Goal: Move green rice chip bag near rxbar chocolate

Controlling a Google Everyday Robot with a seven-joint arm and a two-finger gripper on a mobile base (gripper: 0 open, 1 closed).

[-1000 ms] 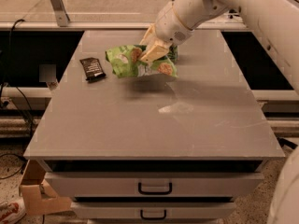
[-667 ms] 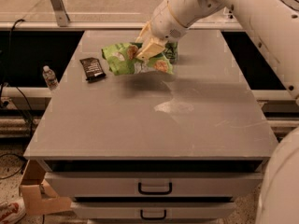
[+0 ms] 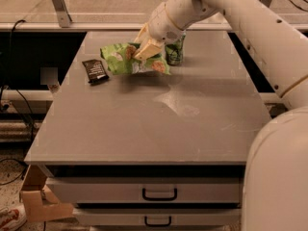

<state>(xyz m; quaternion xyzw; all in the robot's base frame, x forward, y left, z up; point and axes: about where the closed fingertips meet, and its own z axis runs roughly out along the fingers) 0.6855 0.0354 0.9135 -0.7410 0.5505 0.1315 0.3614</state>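
Grey table (image 3: 144, 129): spreads beneath the gripper (image 3: 146, 47).
Green rice chip bag (image 3: 118, 61): crumpled, top pinched in the gripper's closed fingers, hanging below-left.
Green can (image 3: 174, 52): upright, just right of the gripper.
Rxbar chocolate (image 3: 95, 71): flat, left of the gripper, near the bag's edge.

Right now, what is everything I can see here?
bag: one, bright green, far part of the table, just right of the bar, gripped by the hand
bar: one, dark brown, flat on the table's far left
can: one, green, upright behind the bag
table: one, grey
drawers: two, grey with dark handles, under the tabletop
box: one, brown cardboard, on the floor at lower left
arm: one, white, reaching in from the right
hand: one, tan, shut on the bag
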